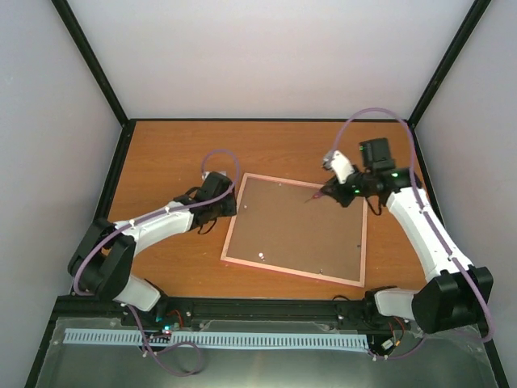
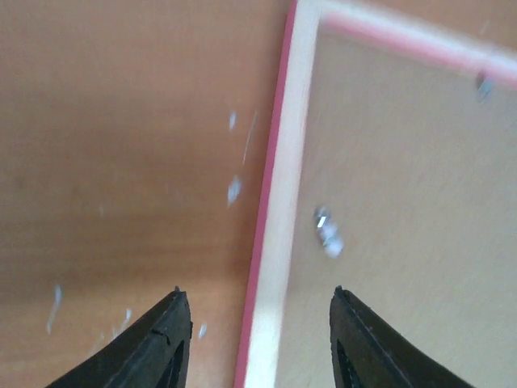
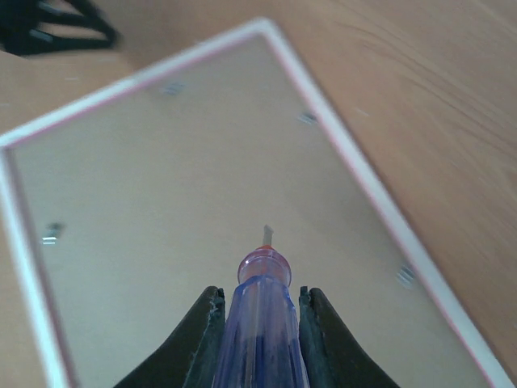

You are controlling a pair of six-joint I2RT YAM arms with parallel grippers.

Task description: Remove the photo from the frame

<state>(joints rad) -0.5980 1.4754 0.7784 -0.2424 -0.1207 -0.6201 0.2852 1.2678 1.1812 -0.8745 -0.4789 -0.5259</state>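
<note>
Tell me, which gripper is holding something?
The right gripper, over the brown back of the frame: it is shut on a screwdriver with a see-through bluish handle. The left gripper is open, its jaws either side of the frame's pink edge.

The frame [image 1: 233, 218] shows a bright pink border with a pale cream inner edge around a plain dull-brown board [image 1: 295, 234], the table [image 1: 170, 153] is orange-brown woodgrain with darker streaks, and the screwdriver [image 3: 260, 323] at the board's one o'clock has a translucent blue-violet handle with a red-pink collar.
</note>
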